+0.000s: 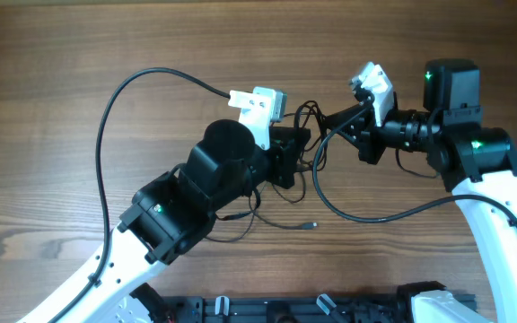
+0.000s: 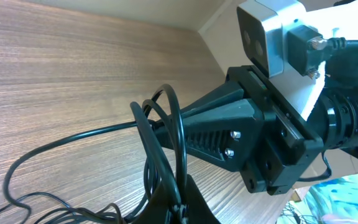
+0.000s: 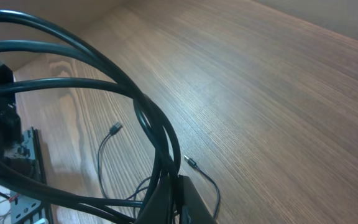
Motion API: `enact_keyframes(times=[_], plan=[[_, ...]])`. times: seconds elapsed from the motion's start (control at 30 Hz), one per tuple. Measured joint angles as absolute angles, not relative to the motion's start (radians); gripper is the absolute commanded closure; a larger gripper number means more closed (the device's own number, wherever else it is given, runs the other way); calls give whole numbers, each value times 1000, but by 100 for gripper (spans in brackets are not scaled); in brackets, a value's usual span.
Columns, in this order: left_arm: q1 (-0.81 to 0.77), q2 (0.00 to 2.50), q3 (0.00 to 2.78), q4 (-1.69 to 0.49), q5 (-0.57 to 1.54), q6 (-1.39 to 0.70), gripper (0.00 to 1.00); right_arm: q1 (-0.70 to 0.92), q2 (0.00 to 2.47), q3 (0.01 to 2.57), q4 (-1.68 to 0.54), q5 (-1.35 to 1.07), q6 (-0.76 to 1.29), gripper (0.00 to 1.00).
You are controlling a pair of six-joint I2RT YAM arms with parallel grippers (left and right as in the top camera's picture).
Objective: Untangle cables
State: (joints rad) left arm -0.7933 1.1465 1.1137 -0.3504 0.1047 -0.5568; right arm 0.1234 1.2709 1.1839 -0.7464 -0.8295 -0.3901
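So the left gripper (image 2: pixel 179 210) and right gripper (image 2: pixel 158 126) both pinch the cables (image 2: pixel 79 134). Right wrist cam shows two plugs (image 3: pixel 115 129) on the table (image 3: pixel 260 93), left wrist cam misses them.

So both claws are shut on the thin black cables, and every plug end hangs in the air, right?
No. The left claw and right claw do grip the cables, but in the right wrist view two plug ends lie on the wooden table.

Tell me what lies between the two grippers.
Loops of thin cables span from the left gripper to the right gripper; clearest in the left wrist view.
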Motion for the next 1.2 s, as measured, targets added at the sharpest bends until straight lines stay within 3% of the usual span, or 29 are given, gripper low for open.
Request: enact_keyframes(times=[0.23, 0.47, 0.73, 0.77, 0.87, 0.9, 0.93, 1.03, 1.2], plan=[[-793, 1147, 1114, -389, 31, -559, 96, 123, 1271, 1184, -727, -839, -312, 95], [-793, 1147, 1110, -388, 47, -559, 97, 128, 1271, 1184, -718, -597, -22, 95], [-793, 1090, 1104, -387, 54, -559, 96, 114, 1285, 1184, -788, -338, 159, 95], [-793, 1082, 1104, -386, 54, -559, 96, 114, 1290, 1184, -801, -328, 167, 89], [-793, 1069, 1104, -385, 54, -558, 96, 114, 1310, 1184, -822, -314, 177, 50], [-793, 1068, 1104, -385, 54, -555, 96, 114, 1313, 1184, -824, -330, 151, 27], [-793, 1068, 1104, -388, 54, -552, 96, 114, 1313, 1184, -824, -344, 122, 20], [-793, 1068, 1104, -389, 54, -551, 96, 114, 1313, 1184, -807, -460, 39, 9], [-793, 1068, 1104, -390, 50, -547, 96, 114, 1313, 1184, -771, -656, -99, 8]])
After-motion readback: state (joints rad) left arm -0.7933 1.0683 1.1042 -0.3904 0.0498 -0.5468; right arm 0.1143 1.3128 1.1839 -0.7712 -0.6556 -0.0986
